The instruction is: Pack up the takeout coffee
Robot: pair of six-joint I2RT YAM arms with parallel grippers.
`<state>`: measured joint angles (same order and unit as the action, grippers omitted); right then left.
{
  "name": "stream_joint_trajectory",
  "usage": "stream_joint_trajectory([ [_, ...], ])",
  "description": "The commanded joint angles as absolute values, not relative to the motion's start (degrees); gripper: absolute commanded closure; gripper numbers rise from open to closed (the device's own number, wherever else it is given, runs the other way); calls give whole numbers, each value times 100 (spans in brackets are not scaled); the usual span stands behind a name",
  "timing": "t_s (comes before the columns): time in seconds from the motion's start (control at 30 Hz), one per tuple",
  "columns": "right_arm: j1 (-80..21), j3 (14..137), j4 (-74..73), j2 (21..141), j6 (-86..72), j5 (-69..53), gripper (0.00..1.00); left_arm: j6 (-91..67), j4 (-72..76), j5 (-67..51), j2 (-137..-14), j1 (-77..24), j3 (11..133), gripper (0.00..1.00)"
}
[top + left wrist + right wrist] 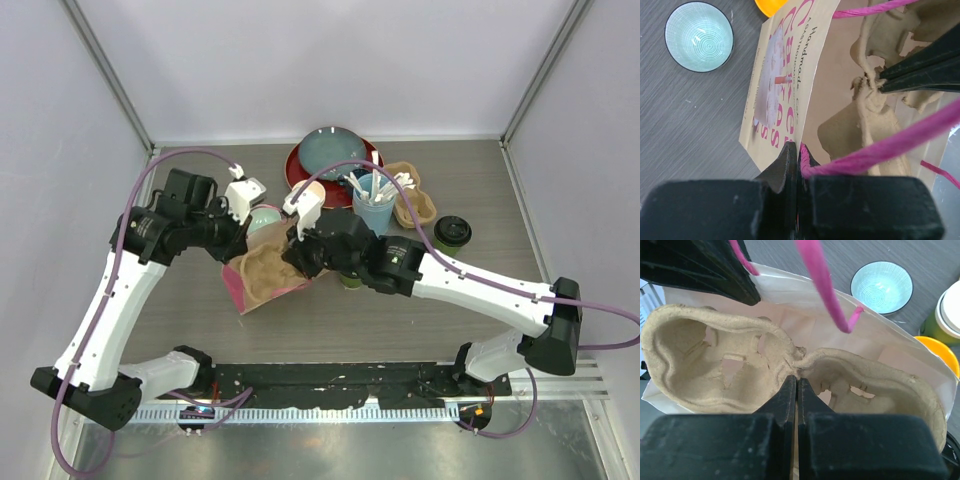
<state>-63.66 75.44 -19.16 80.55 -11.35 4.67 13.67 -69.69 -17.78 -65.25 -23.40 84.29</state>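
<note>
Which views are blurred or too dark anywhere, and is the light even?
Top view: even soft light, sharp, only faint shadows on the table. Left wrist: bag print sharp; the near black fingers and pink handle are blurred. Right wrist: tray sharp; its fingers dark and soft; handle blurred.

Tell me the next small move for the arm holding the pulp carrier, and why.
Probably slide the pulp carrier deeper into the paper bag. The right pincer is shut on the carrier's middle ridge, the carrier looks only partway in, and the left pincer pinches the bag's rim, holding it open.
</note>
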Motion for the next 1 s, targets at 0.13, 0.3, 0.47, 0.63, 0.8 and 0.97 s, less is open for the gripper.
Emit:
stream_joint_trajectory([
  [0.13,-6881,8120,-1871,8322,-475,967,99,1213,-6812,-1722,-6416,-2443,8666,100],
  [0.3,-7040,8472,-1969,8657,-352,976,99,1178,-6820,-1732,-6399,-2496,8684,100],
  [0.47,-7040,8552,-2197,8842,-272,1519,99,1213,-6890,-1845,-6328,-2514,8727,100],
  [0.63,-7040,8403,-2294,8561,-421,2143,99,1371,-6952,-1767,-6196,-2505,8780,100],
  [0.8,-7058,8472,-2470,8306,-229,2620,99,1319,-6926,-1573,-6222,-2514,8737,100],
  [0.97,-7680,8955,-2504,8691,701,2707,99,1161,-6935,-1661,-6363,-2514,8745,100],
])
